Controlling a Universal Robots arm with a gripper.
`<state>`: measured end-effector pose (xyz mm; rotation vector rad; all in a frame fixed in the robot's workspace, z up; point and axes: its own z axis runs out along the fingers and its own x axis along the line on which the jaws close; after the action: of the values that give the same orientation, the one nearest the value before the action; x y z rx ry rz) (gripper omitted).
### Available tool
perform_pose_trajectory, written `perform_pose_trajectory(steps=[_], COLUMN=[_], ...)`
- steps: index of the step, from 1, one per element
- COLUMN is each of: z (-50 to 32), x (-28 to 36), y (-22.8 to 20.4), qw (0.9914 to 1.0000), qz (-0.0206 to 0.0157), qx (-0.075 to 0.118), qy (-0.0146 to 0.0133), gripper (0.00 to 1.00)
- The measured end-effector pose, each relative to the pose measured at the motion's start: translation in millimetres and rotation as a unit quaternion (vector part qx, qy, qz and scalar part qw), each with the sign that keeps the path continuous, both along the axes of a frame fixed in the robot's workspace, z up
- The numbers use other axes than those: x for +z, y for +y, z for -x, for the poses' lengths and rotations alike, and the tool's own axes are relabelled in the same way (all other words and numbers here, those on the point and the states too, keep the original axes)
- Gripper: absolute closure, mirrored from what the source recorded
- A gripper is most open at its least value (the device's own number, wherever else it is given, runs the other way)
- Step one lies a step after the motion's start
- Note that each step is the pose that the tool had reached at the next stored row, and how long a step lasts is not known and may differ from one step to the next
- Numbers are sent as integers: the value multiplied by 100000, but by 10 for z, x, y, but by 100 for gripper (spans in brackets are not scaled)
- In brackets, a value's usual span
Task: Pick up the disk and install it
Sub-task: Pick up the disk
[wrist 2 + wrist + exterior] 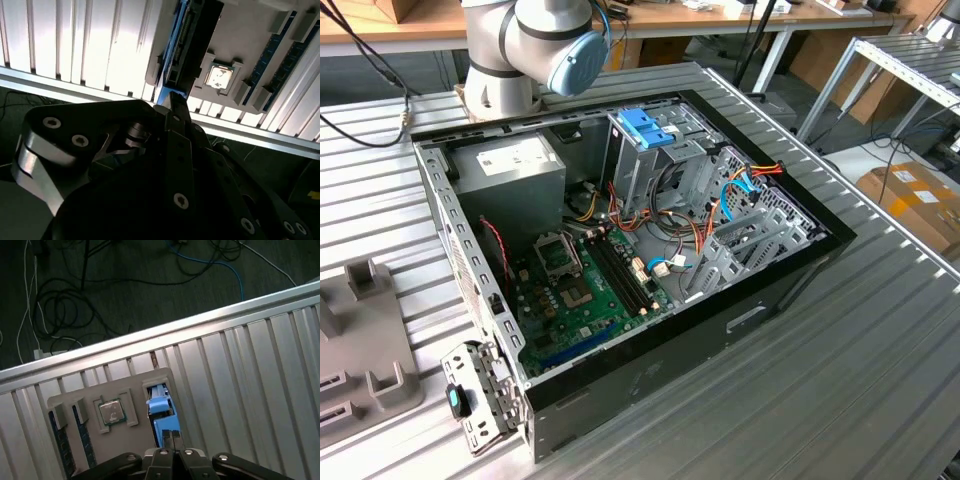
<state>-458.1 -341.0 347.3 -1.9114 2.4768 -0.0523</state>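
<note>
- I am hovering the gripper [171, 439] at the disk [161, 407], which is standing on edge in the grey holder [125, 385] — probably offering its flat sides for pinching.
- Whether it is gripping or open — I cannot tell.

An open computer case [720, 340] lies on the ribbed table [880, 380].

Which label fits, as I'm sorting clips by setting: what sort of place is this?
Probably a robotics lab or workshop: an opened computer case lies on a ribbed aluminium table, a robot arm is mounted beside it, and workbenches line the back.
</note>
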Motion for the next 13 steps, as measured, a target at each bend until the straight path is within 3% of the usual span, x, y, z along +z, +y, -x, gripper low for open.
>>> perform_pose_trajectory(steps=[4,13], z=[0,0], x=[-3,-3], y=[1,1], qw=[99942,99912], qz=[126,123], qx=[3413,4203], qy=[-5,-6], gripper=[89,89])
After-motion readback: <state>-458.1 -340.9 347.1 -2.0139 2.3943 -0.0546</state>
